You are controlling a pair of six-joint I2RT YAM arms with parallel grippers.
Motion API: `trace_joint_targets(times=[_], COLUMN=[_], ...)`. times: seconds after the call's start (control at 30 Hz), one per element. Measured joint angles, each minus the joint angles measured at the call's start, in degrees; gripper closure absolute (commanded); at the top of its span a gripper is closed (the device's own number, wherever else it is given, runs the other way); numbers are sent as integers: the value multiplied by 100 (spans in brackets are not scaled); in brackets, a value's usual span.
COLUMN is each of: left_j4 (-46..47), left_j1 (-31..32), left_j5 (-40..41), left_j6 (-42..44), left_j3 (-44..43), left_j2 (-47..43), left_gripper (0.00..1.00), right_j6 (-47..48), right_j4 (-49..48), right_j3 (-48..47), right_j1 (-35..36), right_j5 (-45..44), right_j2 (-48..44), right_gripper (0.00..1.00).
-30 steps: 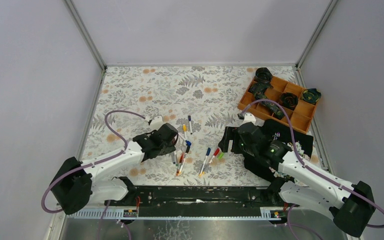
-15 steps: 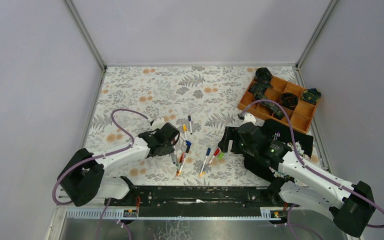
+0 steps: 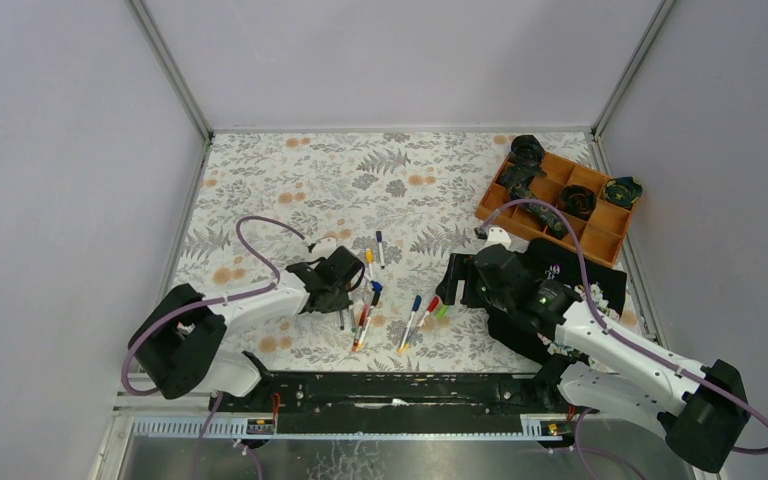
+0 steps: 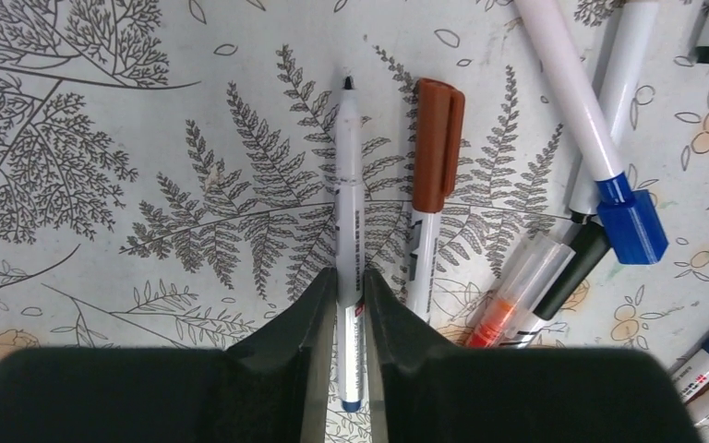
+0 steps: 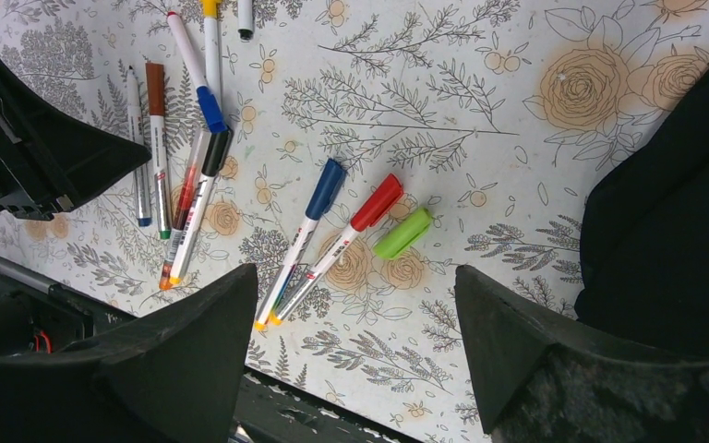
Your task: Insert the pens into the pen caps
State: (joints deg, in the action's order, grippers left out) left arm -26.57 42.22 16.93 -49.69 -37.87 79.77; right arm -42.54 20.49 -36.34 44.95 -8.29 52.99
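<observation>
The left claw (image 4: 348, 275) pinches the rear barrel of the uncapped black-tipped pen (image 4: 349, 166), just beside the brown-capped pen (image 4: 434, 157); the pen is probably light, stiff and slippery, and the right claw (image 5: 355, 272) hangs spread.

The right tool (image 5: 355, 277), fingers (image 5: 175, 360) spread wide, hangs above the tabletop (image 5: 535, 55) over a blue-capped pen (image 5: 312, 217), a red-capped pen (image 5: 355, 226) and a loose green cap (image 5: 402, 233). The left tool (image 5: 141, 153) meets a grey pen (image 5: 132, 101) at its tip.
</observation>
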Motion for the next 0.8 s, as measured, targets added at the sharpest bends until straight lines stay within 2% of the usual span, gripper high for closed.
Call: trace_joint_targets(times=[0.1,0.33,0.5,0.63,0.8], left_j4=[4,101,192,785,1628], left_j1=[-2,-28,-28,-24,92], left_j5=[0,-52,-463,-1213,-2315], left_j6=[39,109,520,885,1036], left_j3=[0,221,553,756,846], left_j2=[39,-234,-1121,-2205,-2739], left_gripper=[100,100,100,100,100], right_j6=[0,-39,-197,-437,-798], right_j4=[-2,-74,-529,-1097,-1784], right_j3=[0,0,28,92,153], right_j1=[0,0,0,0,0], right_j5=[4,149,549,992,1543], right_j2=[22,52,153,306,511], right_gripper=[17,17,14,14,14])
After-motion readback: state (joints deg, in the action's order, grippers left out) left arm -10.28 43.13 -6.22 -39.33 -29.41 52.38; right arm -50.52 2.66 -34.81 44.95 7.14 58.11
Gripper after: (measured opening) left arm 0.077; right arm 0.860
